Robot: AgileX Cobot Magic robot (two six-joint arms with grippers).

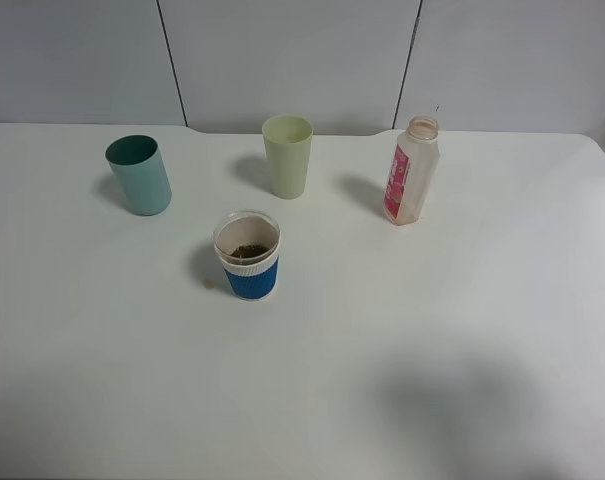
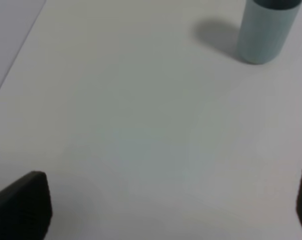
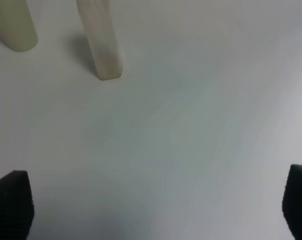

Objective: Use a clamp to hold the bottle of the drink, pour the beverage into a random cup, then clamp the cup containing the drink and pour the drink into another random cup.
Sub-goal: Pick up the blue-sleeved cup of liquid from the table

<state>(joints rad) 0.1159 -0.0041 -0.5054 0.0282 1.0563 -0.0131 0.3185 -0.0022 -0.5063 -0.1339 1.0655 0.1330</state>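
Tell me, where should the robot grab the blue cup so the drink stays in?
Probably around the blue sleeve of the cup, coming in level from the near side. It stands upright with drink inside, so a side grip keeps the mouth up.

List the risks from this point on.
1. The blue-sleeved cup holds a little dark liquid; a hard or off-centre grip might tip it.
2. The teal cup stands near it, so carrying could knock them together; a brown spot lies beside the blue-sleeved cup.
3. The pale green cup stands nearby and could be mistaken for the target.
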